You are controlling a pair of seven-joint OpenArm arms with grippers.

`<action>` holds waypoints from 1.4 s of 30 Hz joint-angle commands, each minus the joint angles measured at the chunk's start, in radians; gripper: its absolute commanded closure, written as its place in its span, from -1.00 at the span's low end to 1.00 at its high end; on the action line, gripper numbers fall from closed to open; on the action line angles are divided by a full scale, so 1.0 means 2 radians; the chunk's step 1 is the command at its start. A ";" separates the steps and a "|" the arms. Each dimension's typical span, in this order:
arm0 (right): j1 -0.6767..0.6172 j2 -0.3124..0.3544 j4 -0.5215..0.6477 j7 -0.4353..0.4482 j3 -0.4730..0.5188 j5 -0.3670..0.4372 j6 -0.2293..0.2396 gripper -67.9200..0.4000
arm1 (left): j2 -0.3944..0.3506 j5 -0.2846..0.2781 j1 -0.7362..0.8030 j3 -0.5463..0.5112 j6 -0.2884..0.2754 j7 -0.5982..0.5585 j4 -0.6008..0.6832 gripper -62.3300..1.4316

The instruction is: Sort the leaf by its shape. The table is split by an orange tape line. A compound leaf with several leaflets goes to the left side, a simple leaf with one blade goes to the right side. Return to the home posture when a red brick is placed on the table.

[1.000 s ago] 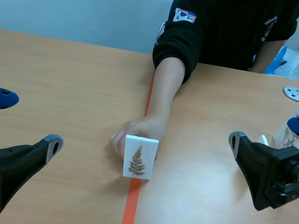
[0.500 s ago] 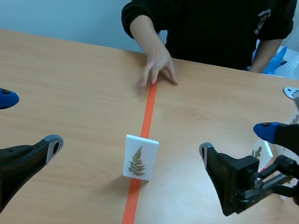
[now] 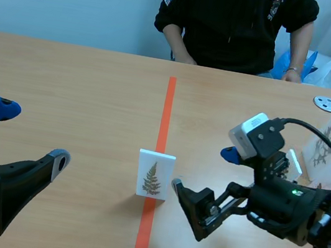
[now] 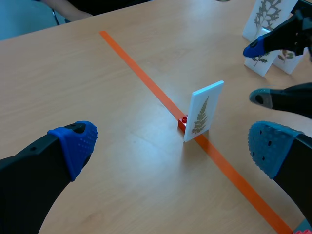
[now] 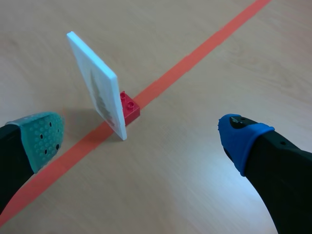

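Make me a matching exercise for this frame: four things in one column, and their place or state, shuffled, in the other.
Things:
1. fern card
2. right pincer
3. left pincer
4. grey disc

Places or states:
a. lying at the far right of the table
b. open, just right of the fern card
c. standing upright on the orange tape line
d. open, low on the left side, apart from the fern card

Pairs: 1-c; 2-b; 3-d; 4-a

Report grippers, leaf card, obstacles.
Left gripper open, away. Right gripper open, close to leaf card. Card upright on orange tape line, red brick behind. Nothing between.
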 commanded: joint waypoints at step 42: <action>0.098 -0.079 -0.149 0.060 -0.113 -0.113 -0.057 0.89 | 0.002 -0.003 0.000 0.002 -0.001 -0.010 0.011 -1.00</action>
